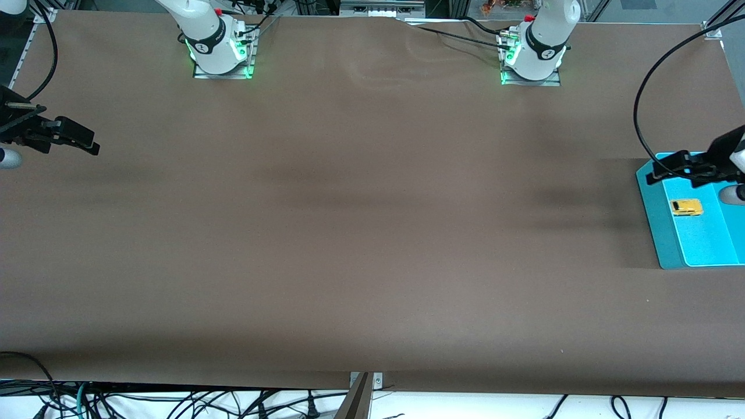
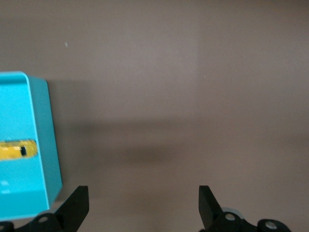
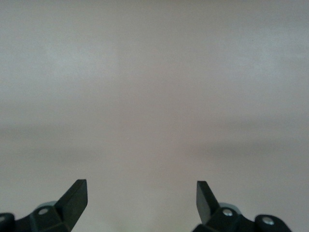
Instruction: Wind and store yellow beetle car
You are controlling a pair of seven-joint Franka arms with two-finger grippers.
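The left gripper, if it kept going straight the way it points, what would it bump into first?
Probably just the brown table. The left gripper has open jaws with bare tabletop ahead. The turquoise tray holding the yellow beetle car sits off to one side of its line, though depth is hard to judge.

Brown table (image 1: 349, 233); cables (image 1: 174, 401) along near edge.

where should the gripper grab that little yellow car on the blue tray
Probably across the body of the yellow beetle car, coming straight down: it lies low on the flat blue tray. The open left gripper, over the tray's edge, is closest.
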